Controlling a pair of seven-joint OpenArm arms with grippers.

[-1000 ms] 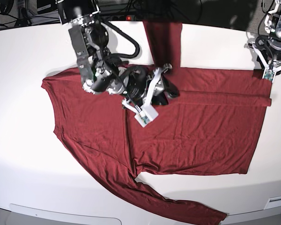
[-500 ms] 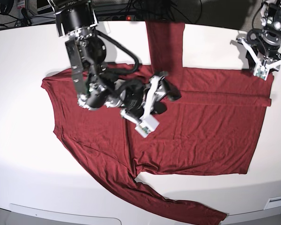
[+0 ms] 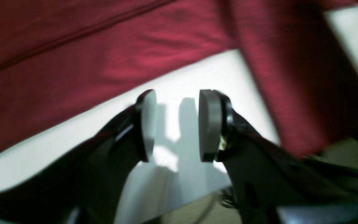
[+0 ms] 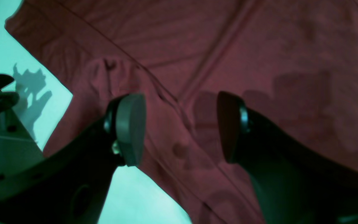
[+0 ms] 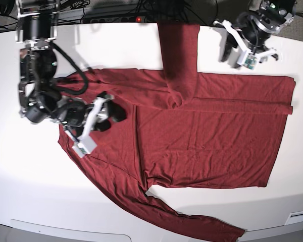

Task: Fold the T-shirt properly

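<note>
The maroon T-shirt [image 5: 207, 136] lies spread flat on the white table [image 5: 20, 176]. One long sleeve [image 5: 179, 50] runs up to the back edge. The other sleeve [image 5: 192, 222] trails to the front right. My right gripper [image 5: 113, 113] hovers over the shirt's left shoulder area. In the right wrist view this gripper [image 4: 180, 124] is open, with only fabric [image 4: 259, 46] below it. My left gripper [image 5: 230, 53] is over bare table just right of the upper sleeve. In the left wrist view it [image 3: 177, 124] is open and empty, with the shirt's edge [image 3: 104, 62] just beyond.
Cables and a power strip [image 5: 136, 19] lie behind the table's back edge. A white panel [image 5: 70, 234] runs along the front edge. The right arm's black body [image 5: 38, 65] stands over the table's left side.
My right gripper opened wider and swept left from the shirt's middle to its left shoulder. My left gripper moved from the shirt's right top corner leftward toward the upper sleeve.
</note>
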